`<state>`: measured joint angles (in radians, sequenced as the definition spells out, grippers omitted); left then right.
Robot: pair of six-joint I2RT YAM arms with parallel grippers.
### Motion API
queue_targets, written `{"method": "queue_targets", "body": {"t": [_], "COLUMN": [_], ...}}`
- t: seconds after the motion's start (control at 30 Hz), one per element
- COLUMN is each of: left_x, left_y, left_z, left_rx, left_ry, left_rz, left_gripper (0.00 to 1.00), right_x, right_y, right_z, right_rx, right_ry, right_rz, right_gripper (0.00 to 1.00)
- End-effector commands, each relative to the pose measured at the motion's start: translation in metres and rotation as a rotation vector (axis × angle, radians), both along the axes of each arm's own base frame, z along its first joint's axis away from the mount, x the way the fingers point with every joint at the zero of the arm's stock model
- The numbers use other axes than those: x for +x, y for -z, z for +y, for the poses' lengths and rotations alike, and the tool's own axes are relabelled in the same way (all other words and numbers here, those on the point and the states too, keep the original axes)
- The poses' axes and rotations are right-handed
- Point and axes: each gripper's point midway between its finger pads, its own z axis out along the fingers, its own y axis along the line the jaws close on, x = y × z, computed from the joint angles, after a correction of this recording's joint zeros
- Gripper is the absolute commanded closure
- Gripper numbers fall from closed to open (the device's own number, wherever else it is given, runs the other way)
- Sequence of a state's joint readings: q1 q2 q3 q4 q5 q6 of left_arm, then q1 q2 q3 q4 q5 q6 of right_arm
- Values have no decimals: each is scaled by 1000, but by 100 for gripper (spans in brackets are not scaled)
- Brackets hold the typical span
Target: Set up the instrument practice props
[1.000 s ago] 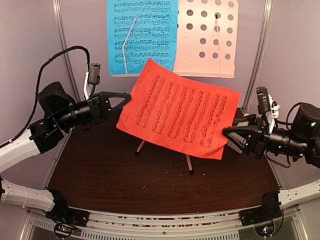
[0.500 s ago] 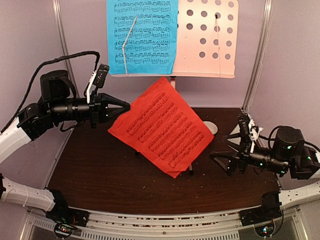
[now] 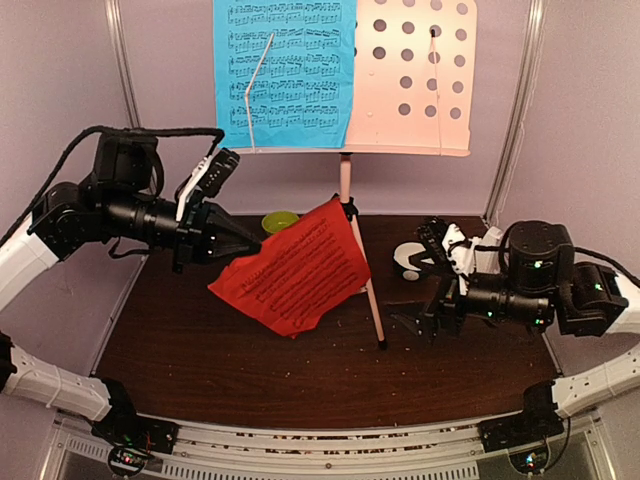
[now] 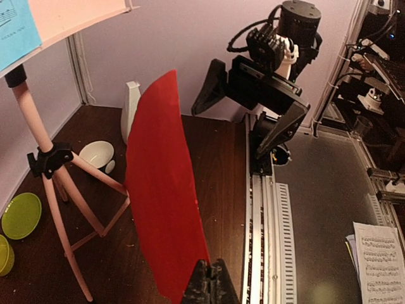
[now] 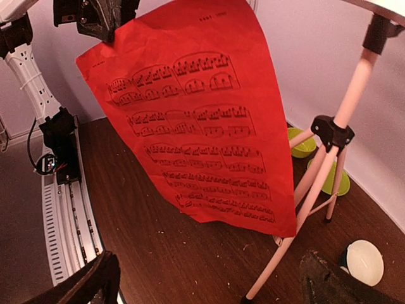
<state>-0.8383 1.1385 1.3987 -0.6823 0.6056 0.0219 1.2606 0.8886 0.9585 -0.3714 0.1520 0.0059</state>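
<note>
Left jaws: pinched shut on an edge of the red music sheet — right jaws: gaped wide, empty, near the pink music stand.

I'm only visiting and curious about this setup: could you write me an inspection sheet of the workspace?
Surface: dark brown table, lightly speckled.
Job's things: pale pink tripod music stand upright; blue music sheet on its desk; red music sheet held in the air; small white pyramid metronome by the wall.
Clutter: lime green bowl, lime green plate, small white bowl.
Grippers: left gripper shut on the red sheet; right gripper open, empty.
Cables: black cable looped over the left arm.
Surroundings: lilac walls.
</note>
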Motion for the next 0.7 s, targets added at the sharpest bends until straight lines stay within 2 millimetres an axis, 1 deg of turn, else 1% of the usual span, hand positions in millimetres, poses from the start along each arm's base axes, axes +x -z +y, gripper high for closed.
{"method": "queue_targets", "body": {"t": [0.0, 0.13, 0.3, 0.37, 0.5, 0.63, 0.67], "left_x": [-20, -30, -37, -38, -40, -37, -37], "left_y": [2, 4, 5, 3, -6, -10, -11], "left_z": [0, 0, 1, 0, -4, -8, -8], "left_rx": [47, 75, 92, 88, 72, 68, 67], "left_ry": [92, 130, 155, 164, 184, 183, 182], "left_rz": [-8, 15, 28, 27, 11, -2, -7], "left_gripper": [100, 100, 100, 100, 100, 100, 100], "right_x": [-4, -4, -5, -9, -16, -18, -19], "right_y": [-12, -18, -23, -26, -33, -38, -39], "right_z": [26, 41, 48, 55, 72, 83, 84], "right_rx": [-77, -99, -111, -104, -77, -55, -51], "right_ry": [-111, -157, -187, -221, -287, -310, -315], "right_rz": [-90, -125, -154, -149, -124, -110, -107], "right_gripper": [0, 0, 0, 3, 17, 39, 47]}}
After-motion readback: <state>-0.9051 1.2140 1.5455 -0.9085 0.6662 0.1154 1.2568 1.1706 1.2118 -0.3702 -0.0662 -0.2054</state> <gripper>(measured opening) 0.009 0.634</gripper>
